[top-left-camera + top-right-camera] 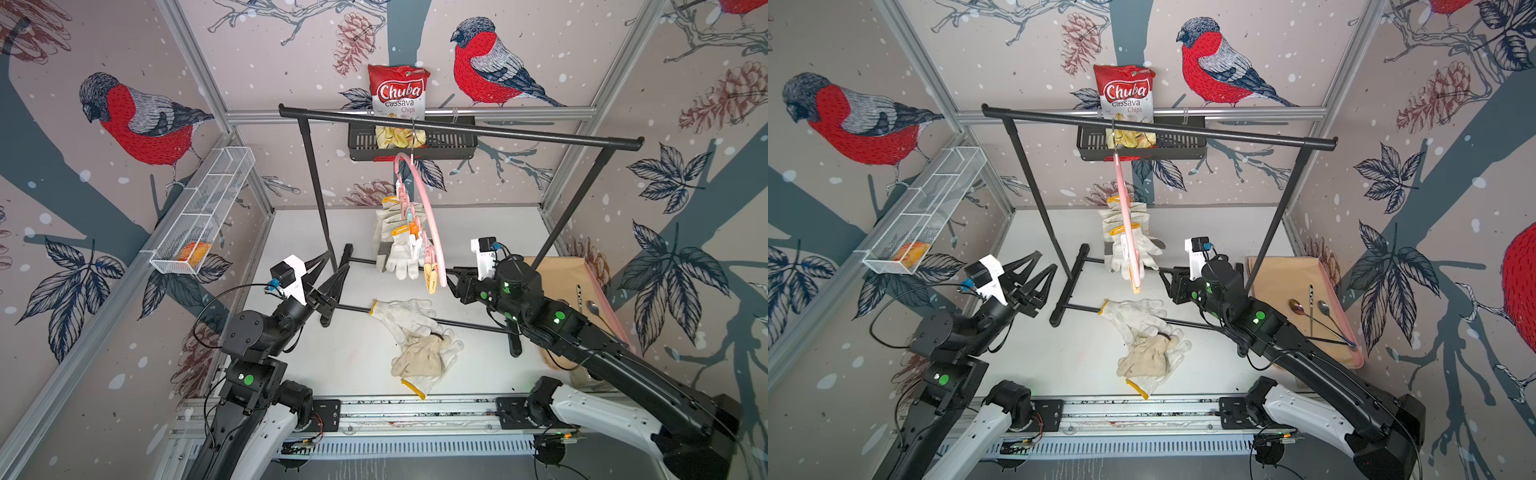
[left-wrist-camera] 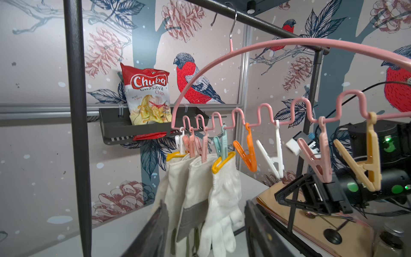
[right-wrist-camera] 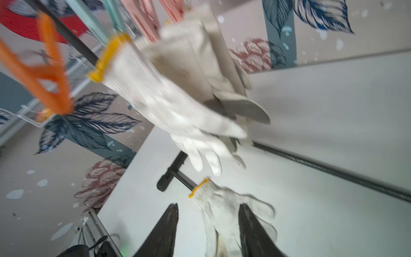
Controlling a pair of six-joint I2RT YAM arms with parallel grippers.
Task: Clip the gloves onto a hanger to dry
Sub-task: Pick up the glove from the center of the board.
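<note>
The pink arched hanger (image 1: 433,232) (image 1: 1124,216) (image 2: 244,51) hangs by its metal hook from the black rack's top bar. Three gloves (image 1: 395,245) (image 1: 1125,243) (image 2: 220,191) (image 3: 166,100) hang side by side from pegs at its far end. Orange (image 2: 246,151), white (image 2: 273,155), pink (image 2: 315,160) and yellow (image 2: 364,164) pegs hang free. Three knitted gloves lie on the table, two white (image 1: 405,316) (image 1: 1138,316) (image 3: 220,207), one soiled (image 1: 419,357) (image 1: 1150,357). My left gripper (image 1: 338,259) (image 1: 1046,259) (image 2: 205,203) is open, left of the hung gloves and apart from them. My right gripper (image 1: 451,272) (image 1: 1160,272) (image 3: 209,204) is open and holds nothing, beside the hanger's near end.
The black garment rack (image 1: 457,129) spans the table, and its foot bars cross under the loose gloves. A chips bag (image 1: 399,91) sits in a black wall basket (image 1: 451,145). A white wire basket (image 1: 208,208) hangs on the left wall. A tan tray (image 1: 1304,286) with spoons lies at the right.
</note>
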